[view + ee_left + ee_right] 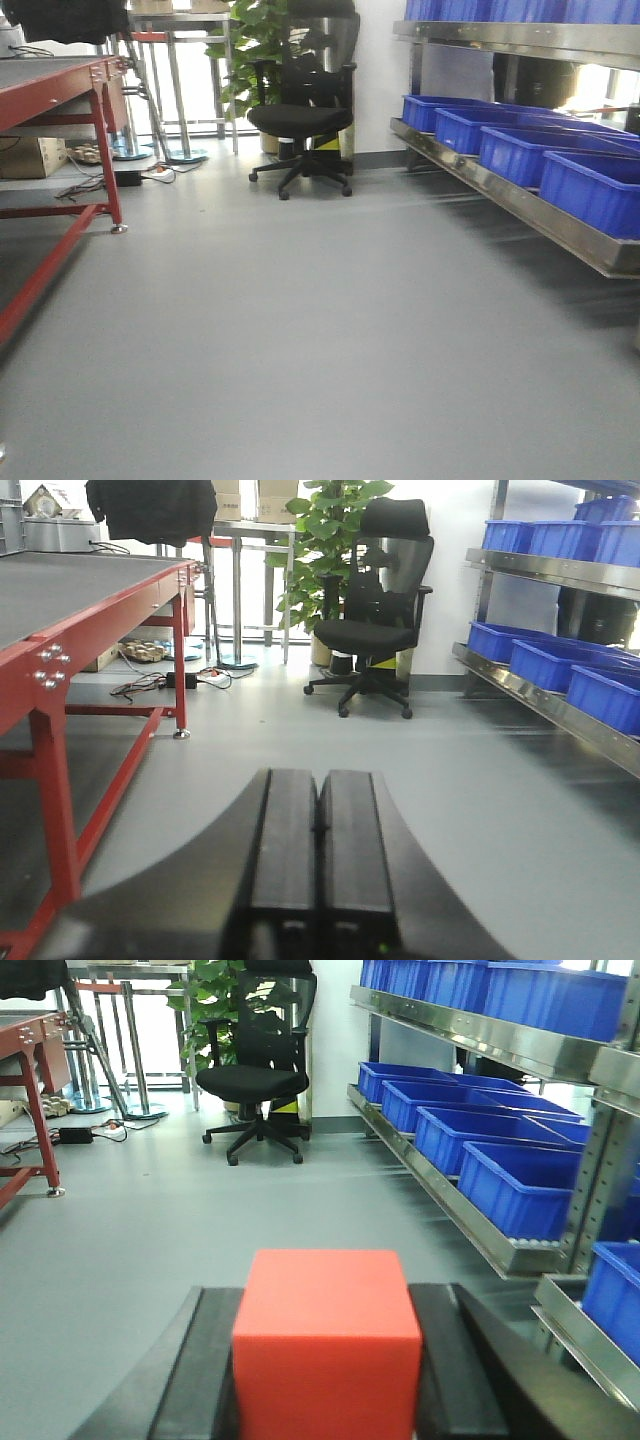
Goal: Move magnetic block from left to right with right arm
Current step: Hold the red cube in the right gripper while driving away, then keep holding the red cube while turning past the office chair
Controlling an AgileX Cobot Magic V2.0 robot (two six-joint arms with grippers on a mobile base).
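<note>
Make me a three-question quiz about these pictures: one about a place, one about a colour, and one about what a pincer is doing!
1. How is the left pincer? A. wide open B. shut, with nothing in it C. shut on a ball
2. What colour are the bins on the shelf? A. blue B. green C. yellow
3. Where is the magnetic block? A. in a bin B. in the left pincer C. between the fingers of the right pincer

Answers: 1 B, its two fingers press together in the left wrist view. 2 A, every bin in view is blue. 3 C, the red cube sits between the black fingers in the right wrist view.
</note>
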